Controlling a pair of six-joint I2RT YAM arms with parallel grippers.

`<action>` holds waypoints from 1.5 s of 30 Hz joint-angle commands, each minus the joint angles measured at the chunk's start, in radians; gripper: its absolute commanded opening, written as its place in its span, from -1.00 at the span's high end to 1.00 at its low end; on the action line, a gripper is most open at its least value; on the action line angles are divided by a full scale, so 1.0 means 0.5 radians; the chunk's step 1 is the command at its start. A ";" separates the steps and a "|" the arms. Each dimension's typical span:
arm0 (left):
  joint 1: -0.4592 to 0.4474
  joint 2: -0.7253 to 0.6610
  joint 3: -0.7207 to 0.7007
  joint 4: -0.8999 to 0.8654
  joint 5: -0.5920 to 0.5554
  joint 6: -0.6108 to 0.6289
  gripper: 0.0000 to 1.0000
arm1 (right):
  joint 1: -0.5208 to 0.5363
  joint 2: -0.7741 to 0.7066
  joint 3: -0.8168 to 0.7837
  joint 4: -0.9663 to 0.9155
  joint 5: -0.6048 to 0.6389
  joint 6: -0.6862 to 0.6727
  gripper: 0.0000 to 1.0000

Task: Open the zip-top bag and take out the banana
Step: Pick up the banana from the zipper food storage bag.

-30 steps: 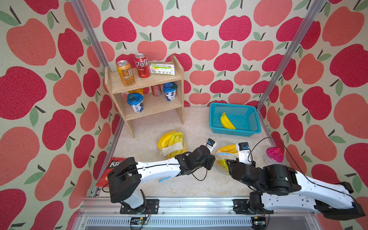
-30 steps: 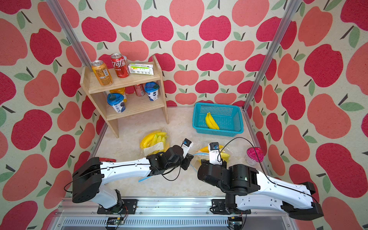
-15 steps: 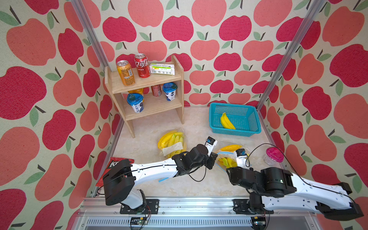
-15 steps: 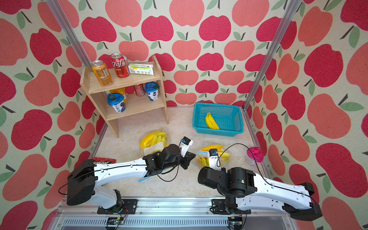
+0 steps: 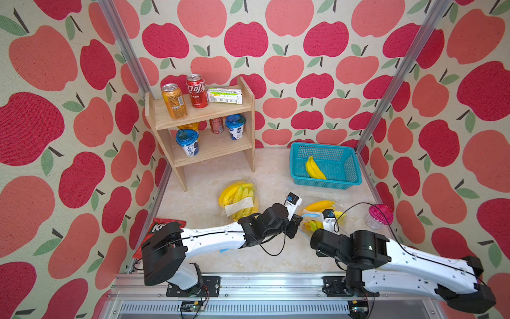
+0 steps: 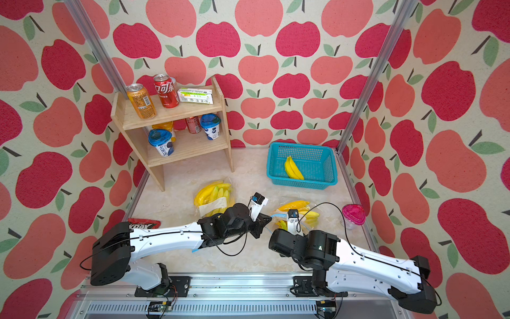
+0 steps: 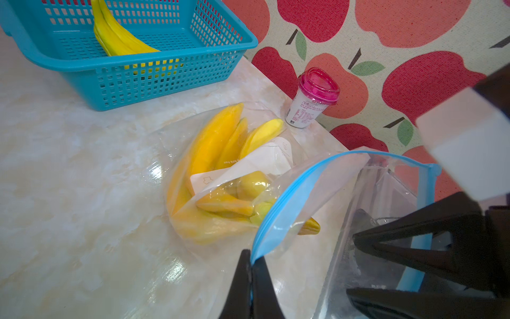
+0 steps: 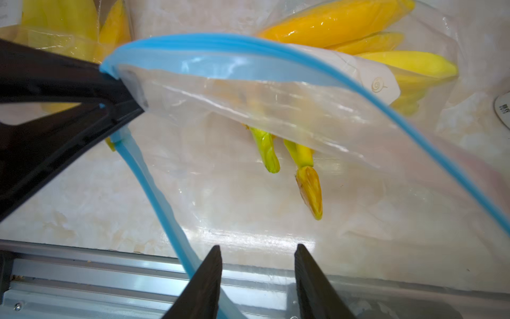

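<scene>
The zip-top bag (image 7: 317,176) was open, the left tool (image 7: 251,258) pinching its blue edge, the right tool (image 8: 258,256) spread apart, the bananas (image 7: 214,143) not yet out.

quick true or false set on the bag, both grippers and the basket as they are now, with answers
1. The left gripper is shut on the blue zip edge of the zip-top bag. True.
2. The right gripper is clamped on a banana. False: its jaws stand apart, short of the bagged bananas.
3. The bag's mouth is open. True.
4. The blue basket is empty. False: a loose bunch lies in it.
5. The pink-lidded cup lies on the wooden shelf. False: it stands upright on the table by the wall.
</scene>
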 commanded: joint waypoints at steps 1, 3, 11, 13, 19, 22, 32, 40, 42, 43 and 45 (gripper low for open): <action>-0.007 -0.059 -0.029 0.078 0.020 0.028 1.00 | -0.067 0.061 0.007 0.108 0.045 -0.170 0.06; -0.007 -0.065 -0.032 0.075 0.024 0.027 1.00 | -0.159 0.058 -0.017 0.192 0.021 -0.255 0.06; -0.007 -0.077 -0.049 0.083 0.020 0.030 1.00 | -0.391 0.202 0.004 0.156 -0.101 -0.360 0.09; -0.007 -0.070 -0.049 0.089 0.020 0.032 1.00 | -0.402 0.279 0.079 0.034 -0.103 -0.372 0.10; -0.007 -0.064 -0.053 0.090 0.017 0.026 1.00 | -0.485 0.308 0.113 -0.033 -0.214 -0.466 0.10; -0.004 -0.080 -0.060 0.085 0.008 0.031 1.00 | -0.516 0.297 0.163 -0.161 -0.301 -0.481 0.11; -0.004 -0.082 -0.075 0.117 0.015 0.010 1.00 | -0.600 0.522 0.156 -0.126 -0.439 -0.665 0.08; -0.004 -0.103 -0.080 0.112 -0.005 0.017 1.00 | -0.716 0.476 0.050 -0.126 -0.404 -0.706 0.09; -0.004 -0.092 -0.083 0.123 0.004 0.010 1.00 | -0.732 0.497 0.008 -0.057 -0.441 -0.741 0.09; -0.004 -0.090 -0.080 0.123 0.009 0.007 1.00 | -0.741 0.515 -0.016 -0.007 -0.454 -0.754 0.09; -0.004 -0.094 -0.082 0.114 0.005 0.001 1.00 | -0.741 0.584 0.013 -0.023 -0.436 -0.738 0.09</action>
